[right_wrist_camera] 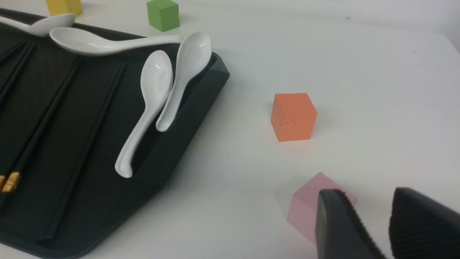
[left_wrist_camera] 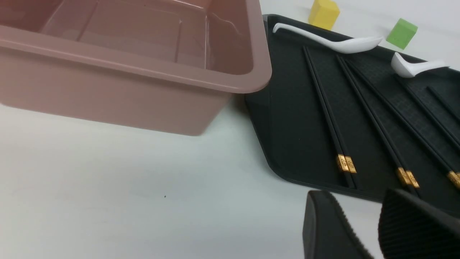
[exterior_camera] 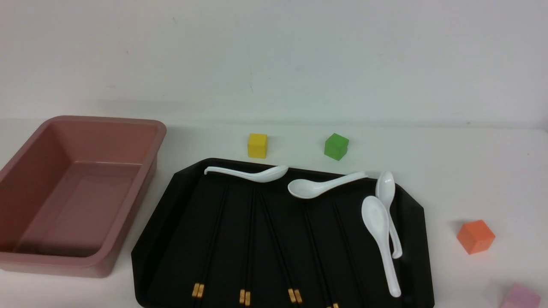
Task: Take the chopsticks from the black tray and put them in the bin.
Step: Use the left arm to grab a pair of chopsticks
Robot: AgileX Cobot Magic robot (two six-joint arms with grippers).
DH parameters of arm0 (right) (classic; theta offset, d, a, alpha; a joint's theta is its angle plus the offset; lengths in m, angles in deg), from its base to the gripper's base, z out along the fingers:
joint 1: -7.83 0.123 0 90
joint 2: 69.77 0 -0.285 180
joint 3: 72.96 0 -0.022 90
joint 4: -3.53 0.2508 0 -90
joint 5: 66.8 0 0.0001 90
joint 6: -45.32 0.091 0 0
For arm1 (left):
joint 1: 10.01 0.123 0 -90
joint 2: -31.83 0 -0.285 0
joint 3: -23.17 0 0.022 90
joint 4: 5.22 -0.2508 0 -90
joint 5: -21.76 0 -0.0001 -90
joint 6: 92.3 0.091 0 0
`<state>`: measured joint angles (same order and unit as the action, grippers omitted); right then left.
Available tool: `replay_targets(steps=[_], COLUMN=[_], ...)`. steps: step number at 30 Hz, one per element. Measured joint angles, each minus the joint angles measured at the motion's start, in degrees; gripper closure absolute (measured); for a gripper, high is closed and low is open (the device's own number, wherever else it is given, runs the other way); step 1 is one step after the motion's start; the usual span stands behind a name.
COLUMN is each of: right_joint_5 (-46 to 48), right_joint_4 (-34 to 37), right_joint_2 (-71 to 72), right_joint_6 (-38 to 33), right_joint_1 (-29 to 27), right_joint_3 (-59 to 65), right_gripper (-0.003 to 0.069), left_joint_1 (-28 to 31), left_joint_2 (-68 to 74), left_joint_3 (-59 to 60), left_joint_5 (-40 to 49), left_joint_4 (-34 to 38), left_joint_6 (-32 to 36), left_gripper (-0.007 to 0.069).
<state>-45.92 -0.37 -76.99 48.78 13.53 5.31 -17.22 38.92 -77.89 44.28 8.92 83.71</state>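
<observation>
Several pairs of black chopsticks (exterior_camera: 212,244) with gold bands lie lengthwise on the black tray (exterior_camera: 171,256) at centre. The dusty-pink bin (exterior_camera: 158,128) stands to the tray's left and is empty. Neither gripper shows in the front view. In the left wrist view my left gripper (left_wrist_camera: 357,196) is open and empty, above the table just off the tray's near edge (left_wrist_camera: 287,108), close to the chopsticks' banded ends (left_wrist_camera: 325,104), with the bin (left_wrist_camera: 143,68) beside it. In the right wrist view my right gripper (right_wrist_camera: 368,194) is open and empty, to the right of the tray (right_wrist_camera: 187,118) and chopsticks (right_wrist_camera: 39,124).
Several white spoons (exterior_camera: 379,231) lie along the tray's far and right sides. A yellow cube (exterior_camera: 257,145) and a green cube (exterior_camera: 336,146) stand behind the tray. An orange cube (exterior_camera: 475,236) and a pink cube (exterior_camera: 520,296) stand to its right, and the pink cube (right_wrist_camera: 305,212) is just under my right gripper.
</observation>
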Motion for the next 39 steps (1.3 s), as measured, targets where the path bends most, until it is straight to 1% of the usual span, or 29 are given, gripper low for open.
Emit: replay_targets(steps=[33,36,39], right_joint_5=[0.0,0.0,0.0], right_joint_4=[0.0,0.0,0.05], right_joint_2=[0.0,0.0,0.0], right_joint_6=[0.0,0.0,0.0], right_joint_1=[0.0,0.0,0.0], right_joint_3=[0.0,0.0,0.0], right_gripper=[0.0417,0.0417,0.0417], left_joint_1=[0.0,0.0,0.0], left_joint_2=[0.0,0.0,0.0], left_joint_3=[0.0,0.0,0.0], left_joint_5=[-0.06,-0.06,-0.09], left_joint_4=[0.0,2.44,11.31], left_joint_6=[0.0,-0.33,-3.93], left_gripper=[0.0386,0.0386,0.0386])
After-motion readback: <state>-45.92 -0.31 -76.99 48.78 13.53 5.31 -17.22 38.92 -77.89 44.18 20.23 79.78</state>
